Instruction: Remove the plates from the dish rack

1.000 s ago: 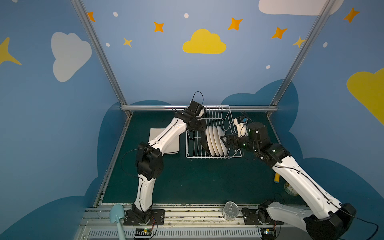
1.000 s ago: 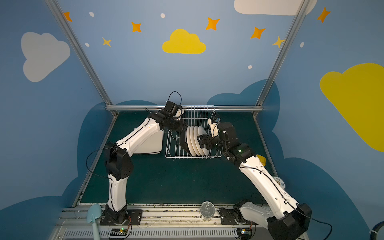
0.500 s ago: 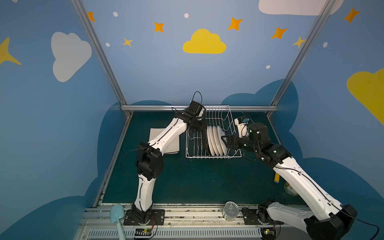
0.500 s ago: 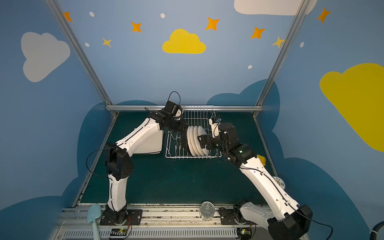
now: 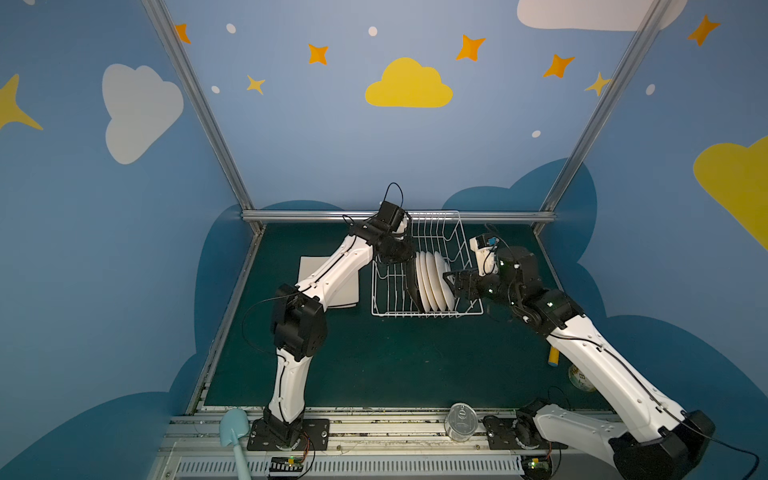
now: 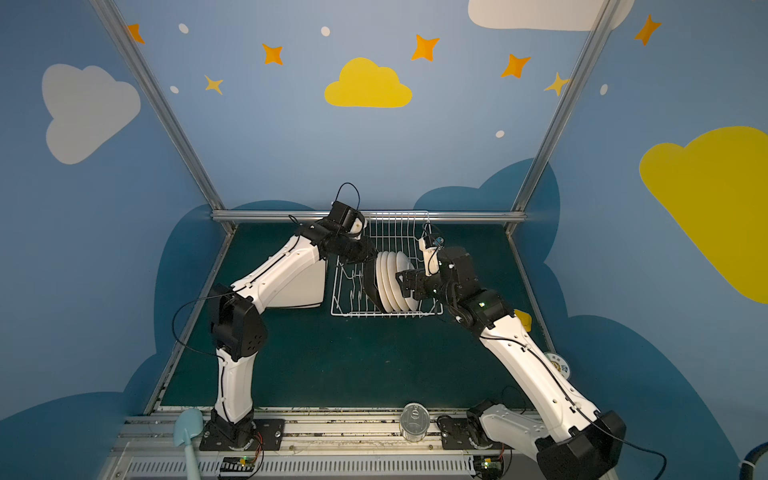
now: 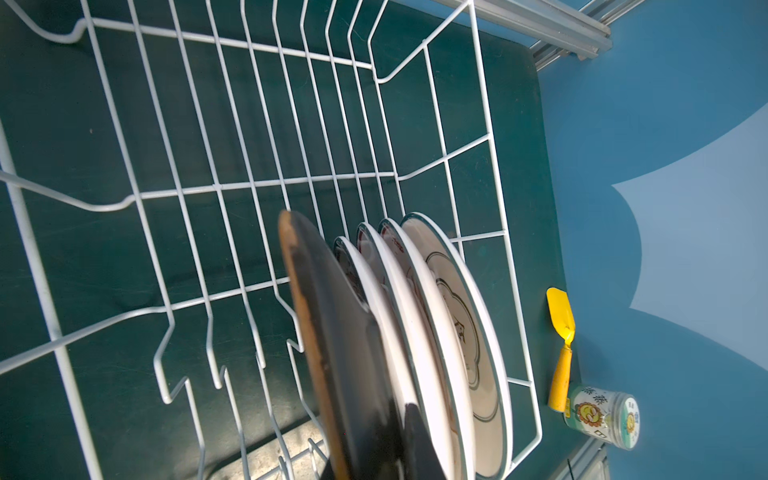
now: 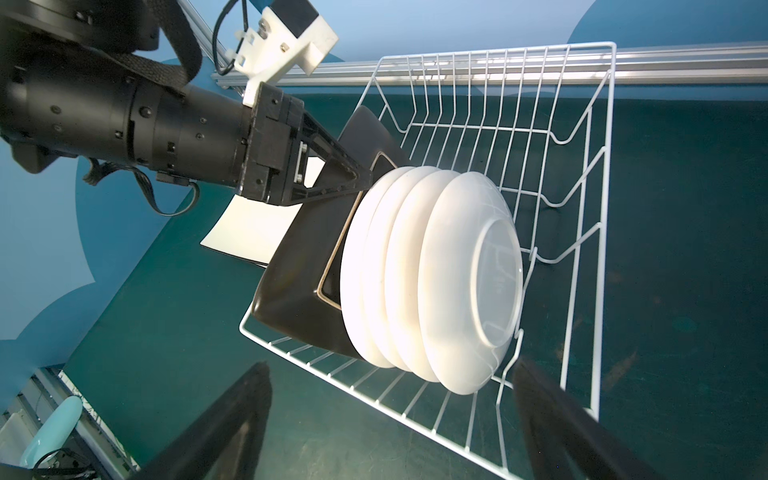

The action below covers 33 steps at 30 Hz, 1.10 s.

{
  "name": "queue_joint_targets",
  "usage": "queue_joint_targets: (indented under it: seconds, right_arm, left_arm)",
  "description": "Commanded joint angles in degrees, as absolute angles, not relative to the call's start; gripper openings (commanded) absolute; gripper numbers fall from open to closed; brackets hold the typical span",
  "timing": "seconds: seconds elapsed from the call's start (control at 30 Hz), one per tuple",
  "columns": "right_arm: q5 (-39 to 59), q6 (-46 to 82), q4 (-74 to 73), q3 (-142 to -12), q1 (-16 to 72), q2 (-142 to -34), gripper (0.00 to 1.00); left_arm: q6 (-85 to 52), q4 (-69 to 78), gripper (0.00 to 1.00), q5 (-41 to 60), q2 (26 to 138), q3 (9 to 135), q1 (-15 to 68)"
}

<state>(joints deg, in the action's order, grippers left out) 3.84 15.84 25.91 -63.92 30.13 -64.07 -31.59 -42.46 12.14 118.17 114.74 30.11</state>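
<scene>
left gripper point(image 8: 360, 179): clamped on black plate point(image 8: 299, 282) | right gripper point(image 8: 389, 363): wide, empty | advice: lift straight up, clearing dish rack point(image 5: 428, 313) prongs

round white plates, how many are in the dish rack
4, on edge side by side in the dish rack: one against the black square plate, a second, a third, the fourth outermost. None look hidden.

The dish rack point(image 5: 436, 232) is open from above in its far half. Its near half is partly filled: a black plate point(image 8: 299, 266) and four white plates point(image 8: 436, 282) (only slim gaps at the rims), the left gripper point(image 8: 368, 176) pinching the black one's rim, the right gripper point(image 5: 451, 282) spread wide just beside them.
</scene>
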Motion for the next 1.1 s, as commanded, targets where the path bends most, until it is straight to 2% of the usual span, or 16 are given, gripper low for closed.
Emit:
queue_joint_targets:
  seconds: [0.0,0.4,0.97,1.07]
  right_arm:
    - [3.3,16.4,25.0,-64.2,30.0,-63.5,0.90]
    - [3.6,16.9,24.6,-64.2,29.9,-63.6,0.90]
    - [3.8,16.9,25.0,-64.8,29.9,-64.0,0.90]
    - [3.8,16.9,24.9,-64.6,29.9,-64.1,0.90]
  left_arm:
    - [-29.3,-47.1,0.03,11.2,114.4,115.7,29.3]
    - [-30.1,-45.0,0.03,11.7,109.2,114.0,28.7]
    - [-29.8,-44.9,0.03,15.4,112.5,107.2,27.7]
    - [-29.6,-45.7,0.08,15.7,112.1,107.0,27.3]
